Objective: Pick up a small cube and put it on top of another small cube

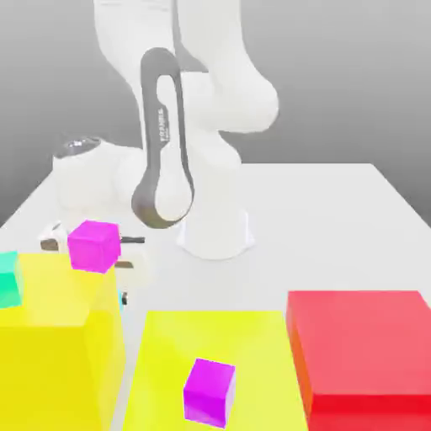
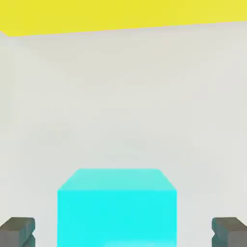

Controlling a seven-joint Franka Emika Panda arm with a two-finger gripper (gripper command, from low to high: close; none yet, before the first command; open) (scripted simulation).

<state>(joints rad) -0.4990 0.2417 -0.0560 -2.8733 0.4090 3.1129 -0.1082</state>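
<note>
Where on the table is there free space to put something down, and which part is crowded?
The white table is bare on the exterior view's right, between the robot base and the red block. The left front is crowded: yellow blocks, two magenta cubes and a green cube.

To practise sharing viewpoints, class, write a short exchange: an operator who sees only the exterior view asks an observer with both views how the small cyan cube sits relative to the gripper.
Operator: From the exterior view I can't judge it. Where is the small cube relative to the gripper?
Observer: In the hand view, the small cube sits squarely between the two fingertips of the gripper.
Operator: Are the fingers pressing on it?
Observer: No. A strip of bare table shows between each finger and the cube's sides, so the jaws stand open around it.
</note>
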